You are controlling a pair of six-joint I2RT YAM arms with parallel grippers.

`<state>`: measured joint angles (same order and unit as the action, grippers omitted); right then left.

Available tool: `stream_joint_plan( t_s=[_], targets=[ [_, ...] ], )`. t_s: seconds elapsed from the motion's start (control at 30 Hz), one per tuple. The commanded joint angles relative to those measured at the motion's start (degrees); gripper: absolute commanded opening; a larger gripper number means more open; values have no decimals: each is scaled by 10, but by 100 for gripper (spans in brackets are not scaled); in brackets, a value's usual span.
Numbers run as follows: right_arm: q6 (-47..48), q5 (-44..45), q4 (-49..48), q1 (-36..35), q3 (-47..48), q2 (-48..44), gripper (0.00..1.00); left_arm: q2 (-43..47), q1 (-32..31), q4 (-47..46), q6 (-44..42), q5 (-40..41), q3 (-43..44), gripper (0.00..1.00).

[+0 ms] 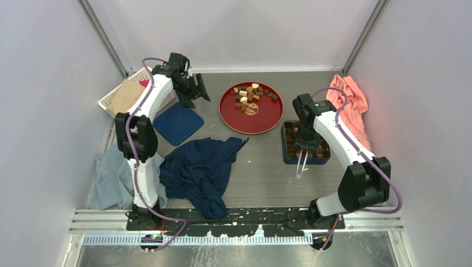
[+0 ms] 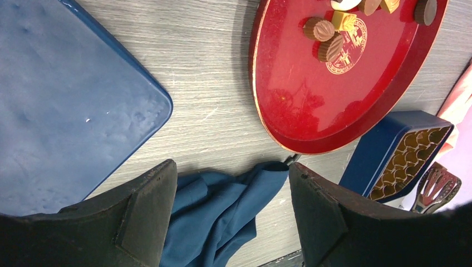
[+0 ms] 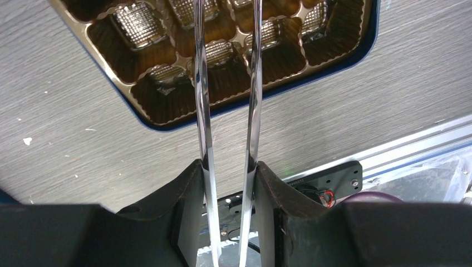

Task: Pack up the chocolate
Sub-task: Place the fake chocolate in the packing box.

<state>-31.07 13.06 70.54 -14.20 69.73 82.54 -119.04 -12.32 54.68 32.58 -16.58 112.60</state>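
The right gripper (image 3: 228, 167) clenches the tongs (image 3: 200, 83), blades parted at the box (image 2: 373, 161) edge, apparently to ferry the chocolate (image 1: 249, 94) lying beyond.

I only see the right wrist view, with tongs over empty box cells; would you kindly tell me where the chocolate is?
Observer: The chocolate lies on a red tray, left of and beyond the box under your tongs.
Operator: Thank you. Is anything between tray and box?
Observer: Nothing; they sit close together.
Operator: And the left gripper?
Observer: The left gripper hangs open and empty, near a blue lid.
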Motion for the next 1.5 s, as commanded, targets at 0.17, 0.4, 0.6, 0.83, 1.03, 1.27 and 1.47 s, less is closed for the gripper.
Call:
stream_joint_plan(
  t_s=[0.17,0.4,0.6,0.83,1.03,1.27,1.47],
  targets=[
    [1,6,-36,29,-34,-8,7,2,-2,-13,4,-10,24,74],
    [17,-11,-50,46,-37,10,7,-6,-3,-14,12,-15,36,74],
    [29,-29,-62,56,-41,26,10,-8,-3,-12,10,-11,36,74],
    [41,-32,-66,62,-26,46,14,-15,-3,-10,11,-11,48,74],
    [47,-31,-61,64,-22,54,19,-14,-3,-10,9,-7,49,74],
    [48,-27,-51,64,-12,55,34,-16,-3,-12,7,-6,44,74],
    [45,-25,-35,64,8,50,37,-21,-3,-14,9,-11,50,74]
  ],
)
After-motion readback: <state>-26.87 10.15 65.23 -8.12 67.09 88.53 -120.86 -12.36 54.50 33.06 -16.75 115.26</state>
